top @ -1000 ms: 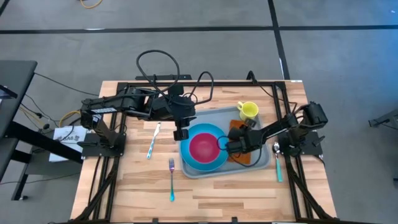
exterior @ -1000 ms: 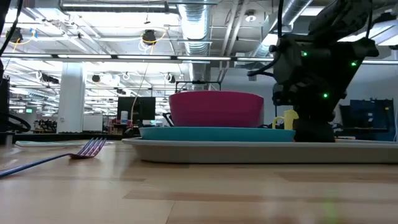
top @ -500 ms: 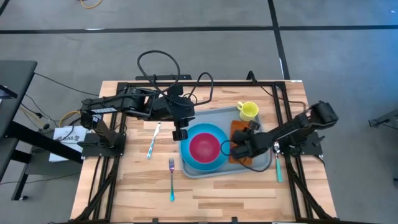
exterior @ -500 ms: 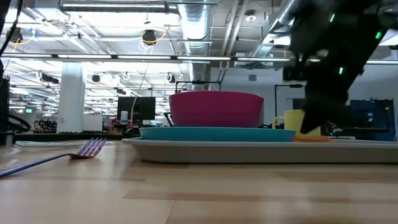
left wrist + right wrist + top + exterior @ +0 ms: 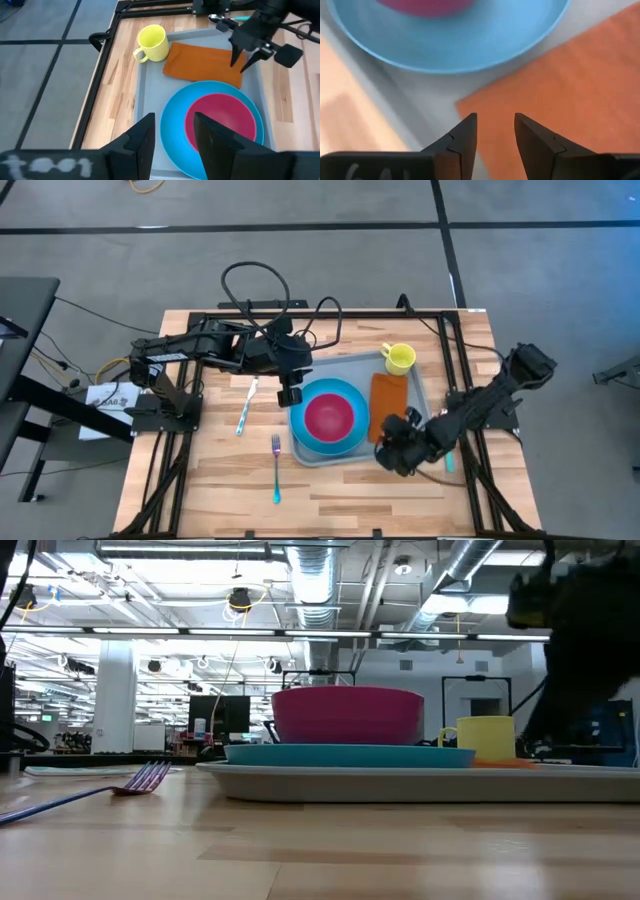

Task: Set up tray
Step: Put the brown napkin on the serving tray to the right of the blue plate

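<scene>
The pale grey-blue tray (image 5: pixel 420 385) lies on the wooden table. On it sit a round blue plate (image 5: pixel 303 430) with a pink bowl (image 5: pixel 330 417) in it, a flat orange napkin (image 5: pixel 387 402) to the plate's right, and a yellow mug (image 5: pixel 400 358) at the far right corner. My right gripper (image 5: pixel 392 442) hovers open above the tray's near right corner, over the napkin's near corner (image 5: pixel 530 85). My left gripper (image 5: pixel 290 395) hangs open over the tray's left rim, beside the plate (image 5: pixel 175 120).
A knife (image 5: pixel 246 405) and a fork (image 5: pixel 276 468) lie on the wood left of the tray. A spoon (image 5: pixel 447 450) lies right of it, partly under my right arm. Black frame rails run along the table's edges. Bare wood stretches along the near side.
My right gripper has drawn back from beside the plate toward the table's near edge and risen, leaving the napkin uncovered and flat on the tray. In the low view the arm has swung up and off to the right, baring the mug.
</scene>
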